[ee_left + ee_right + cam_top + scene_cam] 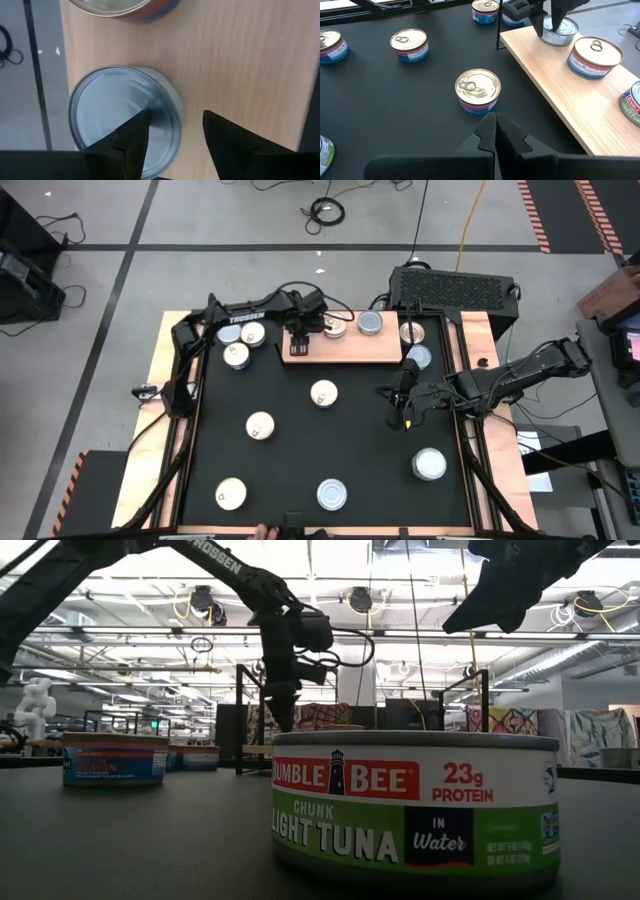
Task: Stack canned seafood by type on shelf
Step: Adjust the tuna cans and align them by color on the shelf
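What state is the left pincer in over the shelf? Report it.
Open: the left pincer has its fingers apart, one over the silver tin on the shelf, gripping nothing.

"BUMBLE BEE CHUNK LIGHT TUNA IN Water" and "23g PROTEIN" are printed on the nearest tin (415, 808); "TROSSEN" is lettered on the left arm (247, 316).

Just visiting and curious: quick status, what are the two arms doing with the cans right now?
Left gripper open over the shelf, one finger across a silver tin. Right gripper shut, hanging over the black table, empty. Nothing in the way.
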Controlling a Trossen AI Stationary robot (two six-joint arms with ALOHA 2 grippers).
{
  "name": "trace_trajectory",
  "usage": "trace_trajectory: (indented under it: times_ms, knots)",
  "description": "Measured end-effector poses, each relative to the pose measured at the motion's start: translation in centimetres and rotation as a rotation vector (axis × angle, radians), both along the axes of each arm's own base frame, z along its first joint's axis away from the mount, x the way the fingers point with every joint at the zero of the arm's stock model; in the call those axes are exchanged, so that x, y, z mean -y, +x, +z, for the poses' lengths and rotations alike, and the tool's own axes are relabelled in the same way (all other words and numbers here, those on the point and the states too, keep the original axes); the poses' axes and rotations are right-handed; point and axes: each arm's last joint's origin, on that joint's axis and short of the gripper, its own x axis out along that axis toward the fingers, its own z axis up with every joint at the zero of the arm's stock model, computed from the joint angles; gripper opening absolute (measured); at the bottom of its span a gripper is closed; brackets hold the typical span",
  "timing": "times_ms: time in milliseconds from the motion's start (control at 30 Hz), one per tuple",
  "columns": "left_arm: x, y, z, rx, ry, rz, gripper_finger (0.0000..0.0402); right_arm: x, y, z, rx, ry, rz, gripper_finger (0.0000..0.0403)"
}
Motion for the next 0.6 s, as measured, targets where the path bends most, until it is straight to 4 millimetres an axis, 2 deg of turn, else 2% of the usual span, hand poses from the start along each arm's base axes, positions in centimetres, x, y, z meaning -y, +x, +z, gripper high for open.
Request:
trace_trajectory:
  times_ms: [133,400,600]
  knots:
    - [0.2,0.4,-1.0,-0.030,0.006,0.003,0.0152,0.0,0.0,0.0,0.000,0.003,0.004,0.0000]
    - [1.3,0.9,-1.0,-0.063,0.059,-0.011,0.0016,-0.1,0.0,0.0,-0.002,0.012,0.016,0.0000]
    - [2.5,1.5,-1.0,-0.063,0.059,-0.044,0.0007,-0.1,0.0,0.0,-0.002,0.013,0.017,0.0000]
